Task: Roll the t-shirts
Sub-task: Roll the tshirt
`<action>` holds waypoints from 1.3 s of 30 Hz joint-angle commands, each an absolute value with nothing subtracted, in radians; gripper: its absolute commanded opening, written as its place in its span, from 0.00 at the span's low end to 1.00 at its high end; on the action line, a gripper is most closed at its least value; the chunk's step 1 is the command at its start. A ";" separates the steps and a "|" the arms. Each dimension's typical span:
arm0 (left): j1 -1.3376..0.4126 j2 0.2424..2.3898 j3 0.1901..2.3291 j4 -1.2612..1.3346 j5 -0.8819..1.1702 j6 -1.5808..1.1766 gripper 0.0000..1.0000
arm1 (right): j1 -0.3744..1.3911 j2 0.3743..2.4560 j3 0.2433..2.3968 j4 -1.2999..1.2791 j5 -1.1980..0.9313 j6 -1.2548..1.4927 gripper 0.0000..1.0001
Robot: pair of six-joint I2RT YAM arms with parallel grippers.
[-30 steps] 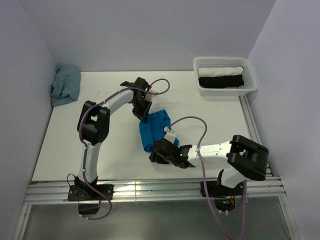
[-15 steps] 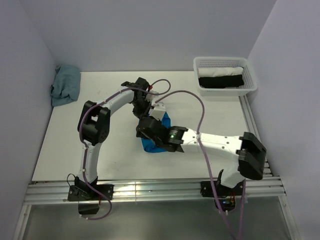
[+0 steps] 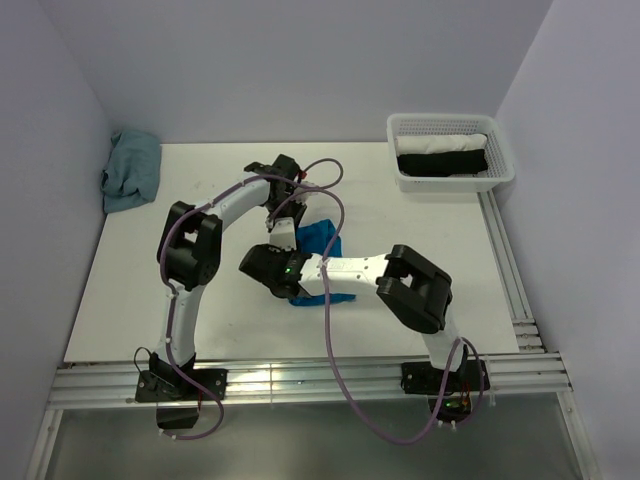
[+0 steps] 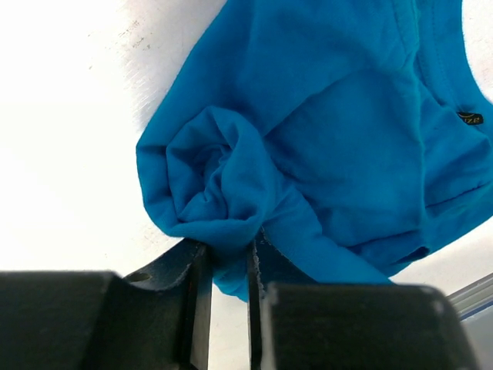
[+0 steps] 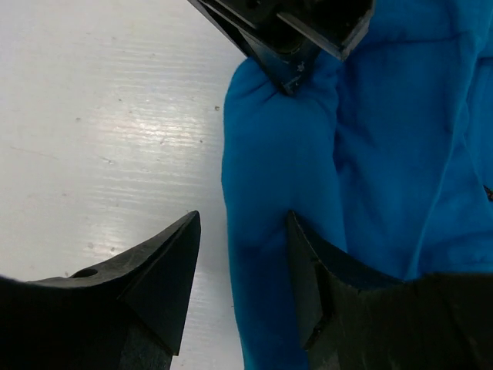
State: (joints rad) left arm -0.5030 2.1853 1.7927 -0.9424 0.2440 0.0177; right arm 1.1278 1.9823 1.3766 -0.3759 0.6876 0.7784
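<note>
Bright blue thin cotton t-shirt is bunched into a loose wad roughly in the middle of the white table, so not rolled up yet tbh. A small dark neck label can be made out on it in the left wrist view.

On the side nearer the table's front edge, the right gripper is held half open and low over the left edge of the wad. One black finger is set over bare table and the other is down against the fabric, with a strip of blue cloth caught between them but not squeezed. Nothing is gripped by it.

Just past that, the left gripper is clamped nearly closed on a twisted fold of the same shirt. The cloth is pinched right between the two fingers, and a swirl of fabric is bulging out above them.

Further back, a white plastic mesh basket is parked at the far right corner, with a white rolled shirt and a black rolled shirt laid side by side inside. At the far left corner a crumpled grey-blue cloth is heaped against the wall.
</note>
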 commanded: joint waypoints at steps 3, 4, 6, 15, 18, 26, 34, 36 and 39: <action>-0.502 2.217 1.832 -0.950 0.189 0.055 0.26 | 1.129 2.019 1.419 -0.535 0.752 0.874 0.56; -0.502 2.217 1.838 -0.953 0.190 0.055 0.29 | 1.132 2.025 1.419 -0.549 0.747 0.891 0.56; -0.502 2.218 1.851 -0.957 0.201 0.055 0.39 | 1.132 2.045 1.420 -0.599 0.736 0.925 0.56; -0.480 2.209 1.966 -0.988 0.279 0.049 0.78 | 1.134 2.059 1.370 -0.652 0.692 0.994 0.57; -0.457 2.215 2.026 -1.014 0.317 0.048 0.80 | 1.123 2.033 1.324 -0.588 0.675 0.986 0.58; -0.387 2.117 1.904 -0.982 0.469 0.093 0.82 | 1.006 1.794 0.984 -0.038 0.358 0.841 0.47; -0.337 1.976 1.651 -0.836 0.661 0.144 0.84 | 0.836 1.747 0.698 0.532 -0.115 0.939 0.38; -0.337 1.968 1.612 -0.803 0.666 0.134 0.85 | 0.834 1.773 0.690 0.661 -0.194 0.997 0.37; -0.336 1.982 1.583 -0.767 0.650 0.112 0.85 | 0.833 1.830 0.689 0.782 -0.256 1.072 0.36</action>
State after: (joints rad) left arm -0.3370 2.0113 1.6093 -0.8551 0.5999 0.1116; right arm 0.8230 1.7725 0.7074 0.5686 -0.0700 0.9703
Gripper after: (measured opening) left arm 0.845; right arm 0.378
